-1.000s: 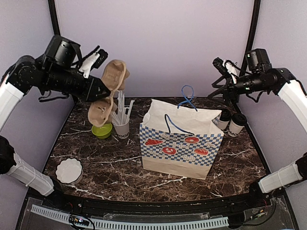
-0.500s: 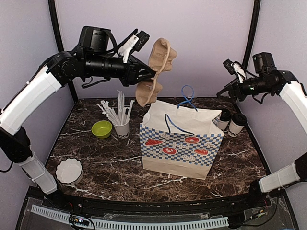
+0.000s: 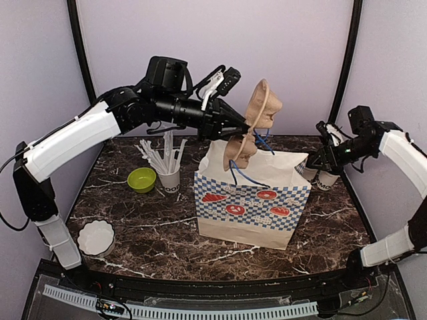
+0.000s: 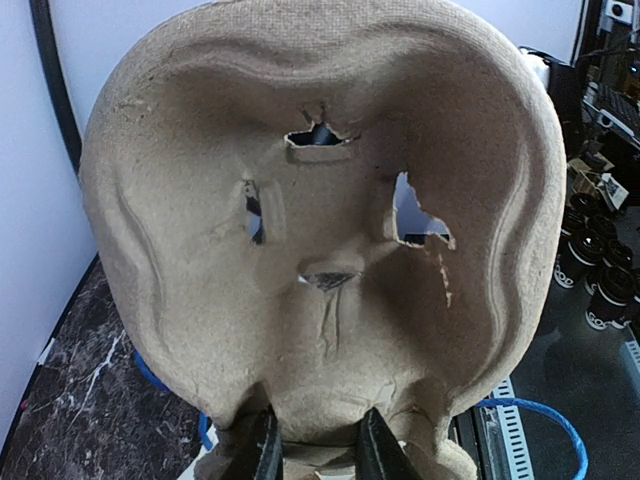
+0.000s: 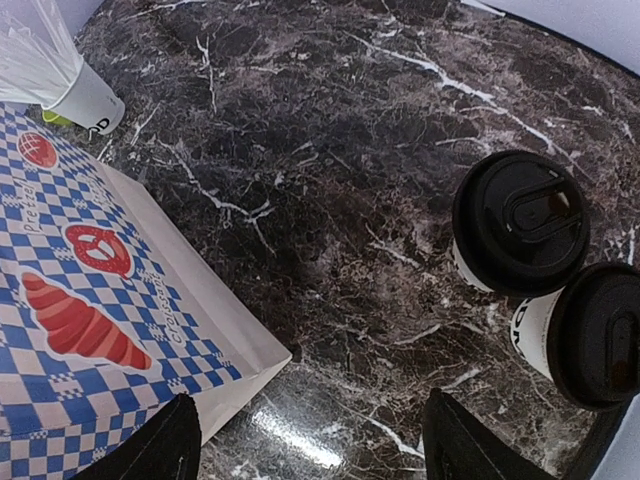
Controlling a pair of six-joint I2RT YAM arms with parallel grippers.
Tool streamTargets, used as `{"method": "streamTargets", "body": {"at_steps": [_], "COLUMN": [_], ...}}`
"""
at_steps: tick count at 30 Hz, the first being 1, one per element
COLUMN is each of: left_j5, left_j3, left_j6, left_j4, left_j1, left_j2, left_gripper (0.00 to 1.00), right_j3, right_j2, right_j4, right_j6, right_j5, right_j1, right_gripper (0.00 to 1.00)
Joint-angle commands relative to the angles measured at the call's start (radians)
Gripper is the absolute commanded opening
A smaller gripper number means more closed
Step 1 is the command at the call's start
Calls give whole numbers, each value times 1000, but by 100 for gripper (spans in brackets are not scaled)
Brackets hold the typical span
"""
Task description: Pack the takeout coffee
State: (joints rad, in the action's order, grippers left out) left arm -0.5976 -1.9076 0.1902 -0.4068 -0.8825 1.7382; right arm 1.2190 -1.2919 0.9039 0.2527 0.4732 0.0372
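Brown pulp carrier hangs over the bag, pinched in my left gripper. Both coffee cups stand unpacked at the far right edge of the counter, my right gripper spread wide above them.
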Motion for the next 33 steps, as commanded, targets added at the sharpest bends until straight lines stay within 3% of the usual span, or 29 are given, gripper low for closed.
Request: {"method": "streamTargets", "body": {"at_steps": [1, 5, 16, 33], "left_j5": [-129, -140, 3, 264], "left_j3": [22, 10, 26, -15], "left_j6": [65, 107, 193, 68], "left_j4": [47, -1, -147, -412], "left_j1": [-6, -18, -50, -180], "left_j2": [8, 47, 66, 76], "left_gripper": [21, 21, 20, 20], "right_j3": [-50, -68, -7, 246], "right_j2": [-14, -55, -212, -507], "right_j4": [2, 20, 41, 43], "right_j6": [3, 32, 67, 51], "right_j5": [10, 33, 95, 175], "right_j1": [0, 1, 90, 204], "right_gripper": [76, 74, 72, 72]}}
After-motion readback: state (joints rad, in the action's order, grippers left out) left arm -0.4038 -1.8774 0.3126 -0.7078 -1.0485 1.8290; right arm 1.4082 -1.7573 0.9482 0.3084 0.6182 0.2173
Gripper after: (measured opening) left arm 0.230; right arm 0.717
